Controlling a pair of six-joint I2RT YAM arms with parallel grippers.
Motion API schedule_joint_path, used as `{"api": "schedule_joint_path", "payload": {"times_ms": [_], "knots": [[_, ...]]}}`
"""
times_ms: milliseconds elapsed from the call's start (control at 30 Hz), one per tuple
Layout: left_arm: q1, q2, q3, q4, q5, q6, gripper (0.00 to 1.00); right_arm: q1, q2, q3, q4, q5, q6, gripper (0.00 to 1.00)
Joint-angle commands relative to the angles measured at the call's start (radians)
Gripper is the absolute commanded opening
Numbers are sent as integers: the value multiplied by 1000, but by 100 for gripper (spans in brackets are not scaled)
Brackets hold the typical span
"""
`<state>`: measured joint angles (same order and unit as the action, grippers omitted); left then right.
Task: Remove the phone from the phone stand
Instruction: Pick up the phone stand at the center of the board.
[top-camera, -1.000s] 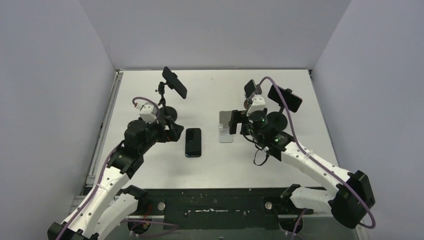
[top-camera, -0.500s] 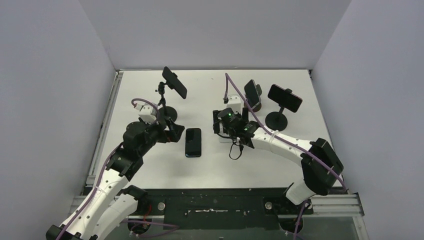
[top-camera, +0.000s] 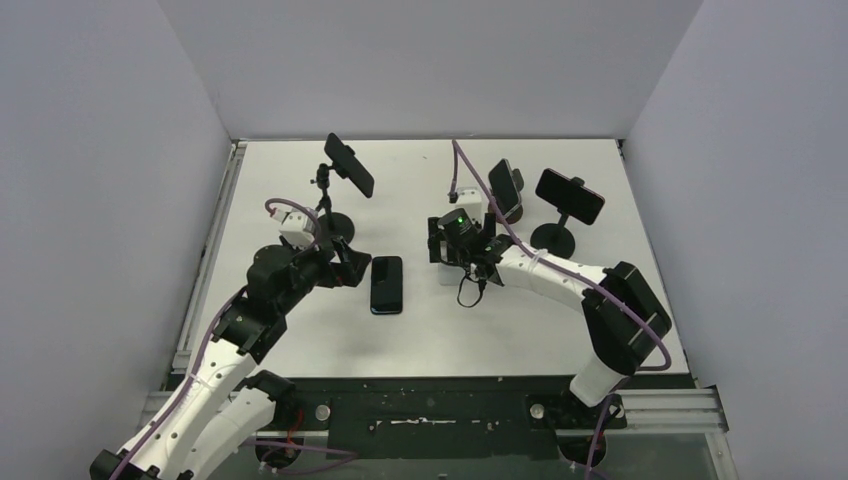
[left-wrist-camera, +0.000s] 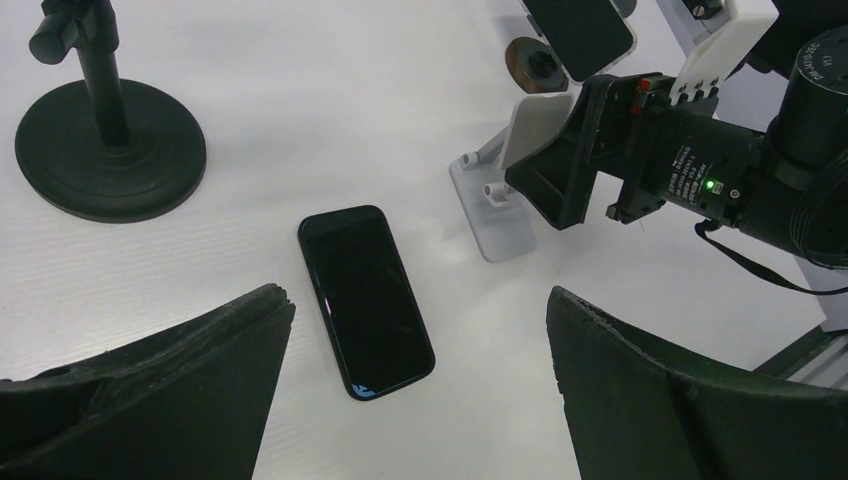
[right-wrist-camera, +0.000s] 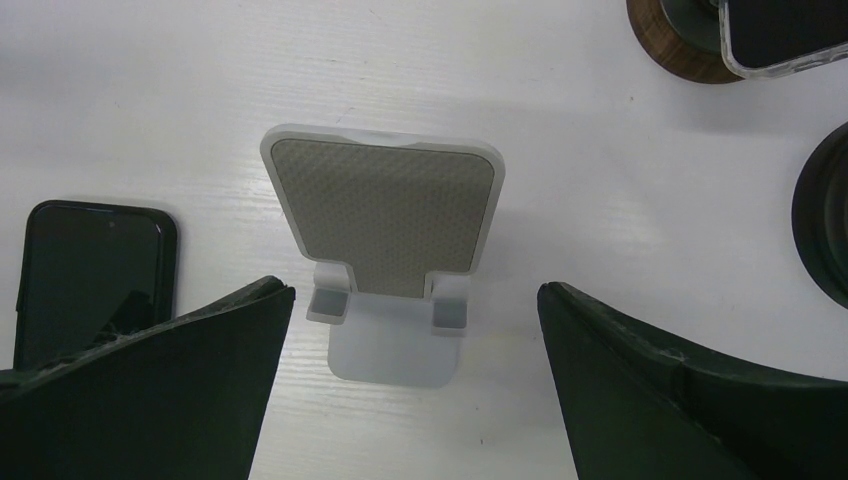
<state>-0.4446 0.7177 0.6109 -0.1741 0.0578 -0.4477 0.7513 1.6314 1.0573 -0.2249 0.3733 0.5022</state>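
A black phone lies flat, screen up, on the white table. Just to its right stands a white phone stand with a grey pad that holds nothing. My right gripper hovers over that stand, open, and the stand's base lies between its fingers. My left gripper sits at the phone's left edge, open and empty. In the left wrist view the phone lies between and just beyond the left gripper's fingers. The phone's top end shows at the left of the right wrist view.
Three other phones sit clamped in stands at the back: one on a black pole stand, one on a wood-based stand, one on a round black base. Grey walls enclose the table.
My right arm moved a little left and came down over the white stand. The left arm and the flat phone barely moved.
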Motion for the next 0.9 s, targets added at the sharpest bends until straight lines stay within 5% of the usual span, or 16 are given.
{"api": "schedule_joint_path", "payload": {"times_ms": [0,867], "knots": [[-6,-18,-4,49,2,9,98,-12,11,46,63,-39,-22,100],[-9,-17,-8,52,1,9,97,-33,117,115,48,-60,-10,92]]}}
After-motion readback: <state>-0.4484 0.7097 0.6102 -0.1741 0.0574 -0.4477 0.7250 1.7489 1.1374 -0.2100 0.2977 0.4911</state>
